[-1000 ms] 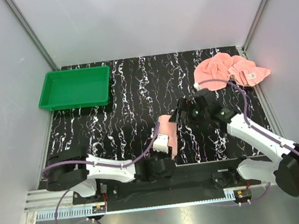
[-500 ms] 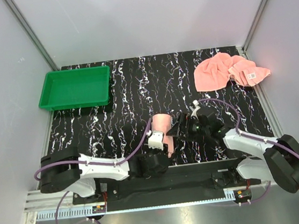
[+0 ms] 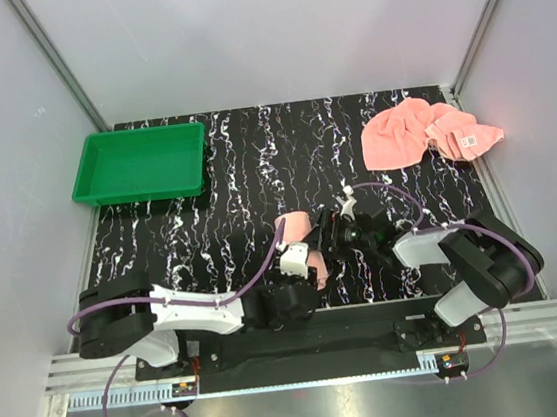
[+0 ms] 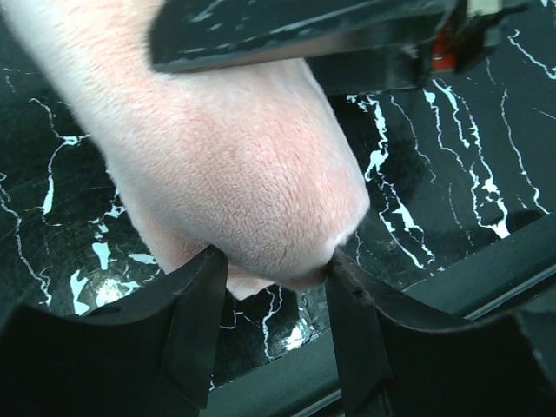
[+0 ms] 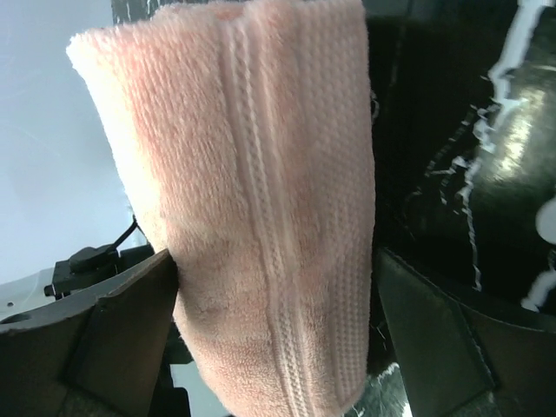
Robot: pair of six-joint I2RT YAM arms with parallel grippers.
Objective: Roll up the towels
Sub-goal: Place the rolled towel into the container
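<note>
Towels first: your left claw (image 4: 276,269) squeezes the rolled towel (image 3: 298,228), toward 6 o'clock on the tabletop (image 3: 253,161). Your right claw (image 5: 278,295) is spread wide around it. The other towel (image 3: 421,132) lies crumpled at 2 o'clock.

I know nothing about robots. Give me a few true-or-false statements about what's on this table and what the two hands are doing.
1. A green tray sits at the table's far left corner. True.
2. Both towels are rolled. False: the crumpled towel lies loose at the far right.
3. The left hand grips the rolled towel. True.
4. The right hand is clamped shut. False: it stands open around the rolled towel.
</note>
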